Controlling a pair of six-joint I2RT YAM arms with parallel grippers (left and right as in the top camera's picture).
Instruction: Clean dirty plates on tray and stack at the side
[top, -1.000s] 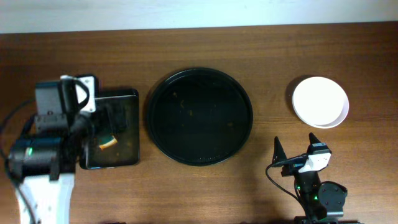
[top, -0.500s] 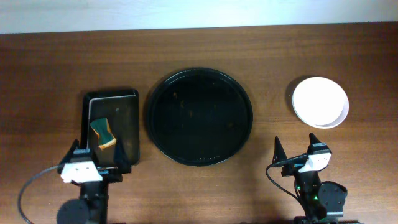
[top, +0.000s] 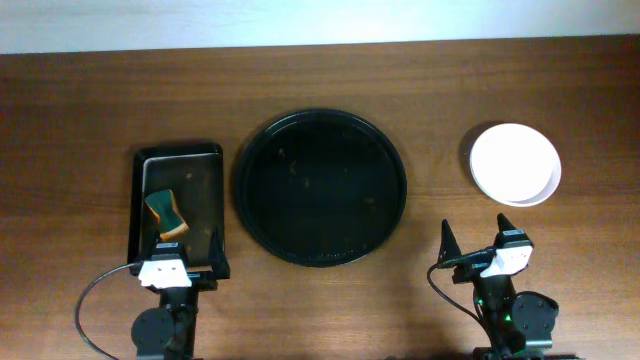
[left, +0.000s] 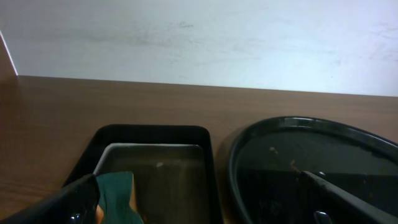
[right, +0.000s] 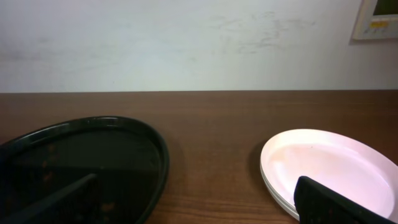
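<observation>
The round black tray (top: 320, 187) sits mid-table with no plates on it, only small crumbs; it also shows in the left wrist view (left: 311, 174) and the right wrist view (right: 81, 162). The white plates (top: 515, 163) lie stacked at the right side, clean on top, and show in the right wrist view (right: 329, 168). My left gripper (top: 178, 249) is open and empty at the front edge, just before the small tray. My right gripper (top: 474, 235) is open and empty at the front right, short of the plates.
A small rectangular black tray (top: 180, 203) at the left holds a green and orange sponge (top: 165, 213), also in the left wrist view (left: 118, 196). A white wall runs along the table's far edge.
The left arm has pulled back from over the rectangular tray to the front edge, leaving the sponge in that tray. The right arm has not moved.
</observation>
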